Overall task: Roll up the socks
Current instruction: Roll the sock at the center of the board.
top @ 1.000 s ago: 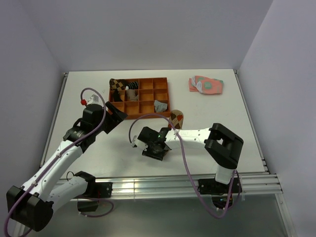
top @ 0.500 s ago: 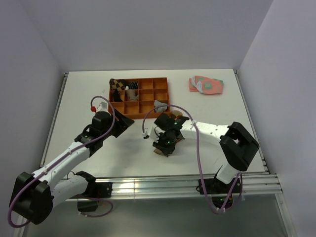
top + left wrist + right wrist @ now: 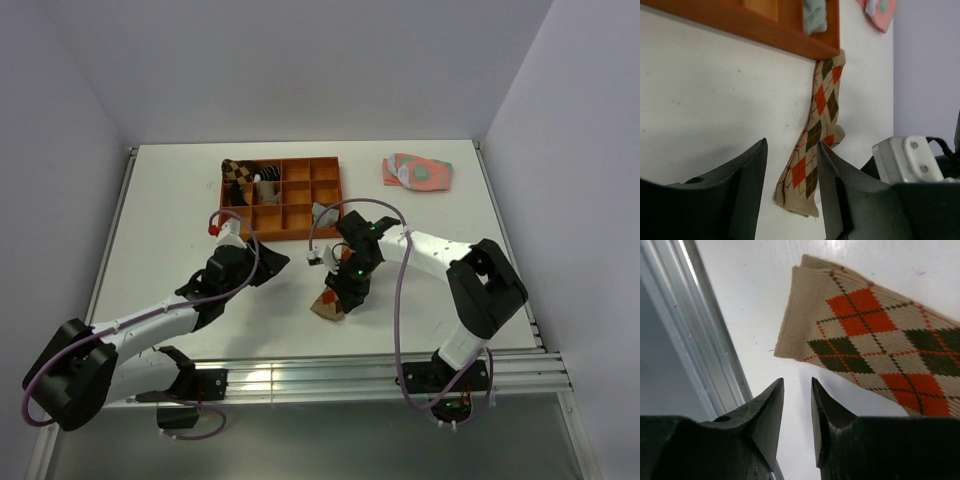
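The tan argyle sock (image 3: 328,308) lies flat and stretched out on the white table, running from the tray's corner toward the front edge. It shows in the left wrist view (image 3: 815,135) and the right wrist view (image 3: 875,335). The plain grey sock (image 3: 323,213) sits bunched in a right-hand tray compartment (image 3: 815,15). My right gripper (image 3: 338,296) hovers over the argyle sock's near end, jaws a narrow gap apart and empty (image 3: 797,382). My left gripper (image 3: 272,262) is open and empty, left of the sock and pointing at it (image 3: 790,145).
An orange compartment tray (image 3: 283,235) stands at the back, with other dark and patterned items in its left cells (image 3: 240,172). Pink-and-green socks (image 3: 417,172) lie at the back right. The metal rail of the table's front edge (image 3: 705,340) is close to the sock's end.
My right gripper stayed over the sock, which now lies drawn out toward the front edge. My left arm reached right, toward the sock.
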Available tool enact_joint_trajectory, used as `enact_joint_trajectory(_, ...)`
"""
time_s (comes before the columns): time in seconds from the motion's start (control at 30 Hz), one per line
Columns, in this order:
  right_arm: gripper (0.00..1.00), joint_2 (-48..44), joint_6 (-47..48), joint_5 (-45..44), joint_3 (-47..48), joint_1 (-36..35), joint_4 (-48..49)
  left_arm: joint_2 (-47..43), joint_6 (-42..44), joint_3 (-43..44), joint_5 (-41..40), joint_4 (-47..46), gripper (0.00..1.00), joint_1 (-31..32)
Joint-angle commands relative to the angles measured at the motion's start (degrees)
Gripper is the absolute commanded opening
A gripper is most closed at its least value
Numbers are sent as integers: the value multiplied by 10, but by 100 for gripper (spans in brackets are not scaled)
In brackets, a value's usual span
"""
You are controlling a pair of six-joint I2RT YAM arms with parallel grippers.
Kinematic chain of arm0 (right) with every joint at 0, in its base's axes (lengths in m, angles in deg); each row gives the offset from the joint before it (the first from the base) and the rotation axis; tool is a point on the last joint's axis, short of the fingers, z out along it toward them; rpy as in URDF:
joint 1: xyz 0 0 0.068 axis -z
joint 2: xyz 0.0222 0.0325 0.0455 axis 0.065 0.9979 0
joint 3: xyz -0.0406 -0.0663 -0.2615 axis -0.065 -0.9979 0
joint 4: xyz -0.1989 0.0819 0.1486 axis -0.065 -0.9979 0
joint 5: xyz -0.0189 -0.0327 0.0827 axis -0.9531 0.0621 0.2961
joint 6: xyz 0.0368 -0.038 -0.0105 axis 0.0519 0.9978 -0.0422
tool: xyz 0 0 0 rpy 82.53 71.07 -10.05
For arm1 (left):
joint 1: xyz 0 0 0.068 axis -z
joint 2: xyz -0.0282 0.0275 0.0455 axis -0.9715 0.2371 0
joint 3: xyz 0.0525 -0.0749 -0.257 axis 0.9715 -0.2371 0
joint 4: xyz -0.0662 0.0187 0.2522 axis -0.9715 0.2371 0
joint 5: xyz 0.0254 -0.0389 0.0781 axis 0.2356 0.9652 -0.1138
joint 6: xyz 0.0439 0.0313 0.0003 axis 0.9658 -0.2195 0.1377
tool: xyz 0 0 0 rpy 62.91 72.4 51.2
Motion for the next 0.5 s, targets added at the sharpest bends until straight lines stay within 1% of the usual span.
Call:
enact_joint_trajectory(0.0,36,-57,-64,-66,6,-45,48,-55,11,4,-40,-27,50,2)
enact_joint_trajectory(0.07,39,-82,-94,-106,-8,-76,77,-96,6,20,-77,17,53,1)
enact_joint_trajectory(0.1,40,-85,-128,-134,-18,-108,109,-106,-1,46,-89,79,55,1)
enact_joint_trajectory(0.13,41,-82,-138,-183,-19,-124,116,-120,-13,62,-99,115,55,0)
enact_joint_trajectory(0.2,42,-72,-156,-214,-31,-150,140,-128,-20,107,-120,169,56,-7)
enact_joint_trajectory(0.23,45,-63,-166,-259,-34,-172,149,-135,-18,119,-121,208,56,-11)
enact_joint_trajectory(0.33,46,-42,-184,-279,-35,-201,164,-139,-3,161,-113,248,56,-25)
enact_joint_trajectory(0.47,49,-19,-194,-347,-28,-213,182,-143,13,189,-94,260,56,-37)
